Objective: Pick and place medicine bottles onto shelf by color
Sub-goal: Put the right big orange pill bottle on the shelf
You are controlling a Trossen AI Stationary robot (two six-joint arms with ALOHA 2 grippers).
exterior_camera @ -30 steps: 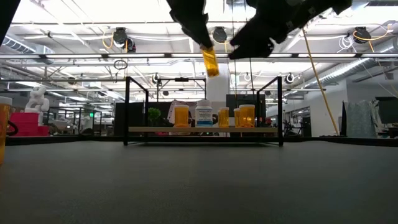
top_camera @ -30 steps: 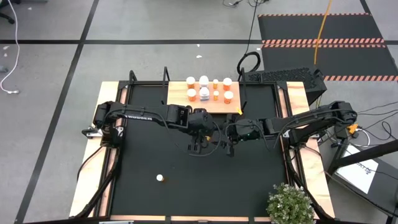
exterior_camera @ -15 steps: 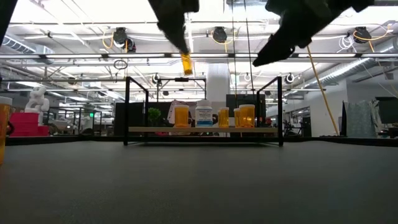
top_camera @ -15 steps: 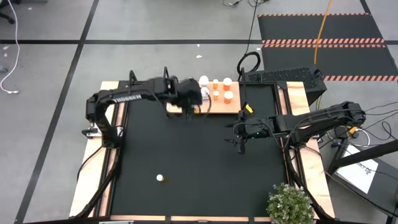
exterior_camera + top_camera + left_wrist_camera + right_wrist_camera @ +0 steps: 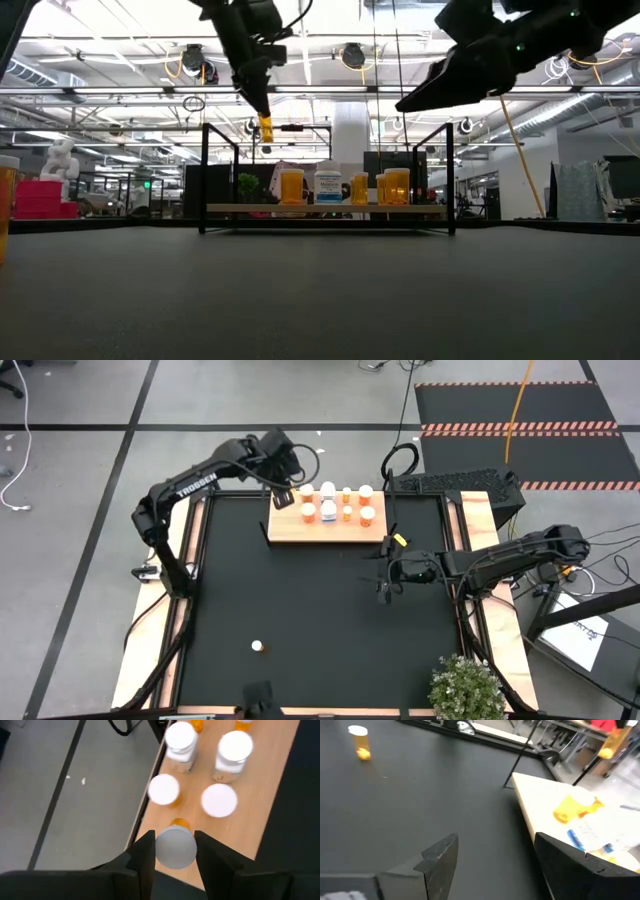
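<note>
While the big black tabletop lies mostly bare, the flat light-wood shelf with thin black posts sits at its far edge. On the shelf stand small medicine bottles with white caps, some orange and some white, close together in two rows. The left end effector hangs high over the left end of the shelf. It is clenched on a small orange bottle with a white cap, and the bottle hangs straight up and down, cap up between the dark fingers. The bare wood right under it, just beside the nearest orange bottle, looks like the spot to set it, so I think the move is straight down. It could bump the bottles close by. The right end effector hangs above the middle of the tabletop with its fingers spread and nothing in them. One more small orange bottle with a white cap stands alone near the front of the tabletop. It is well apart from both arms, and the right arm looks a bit nearer to it.
</note>
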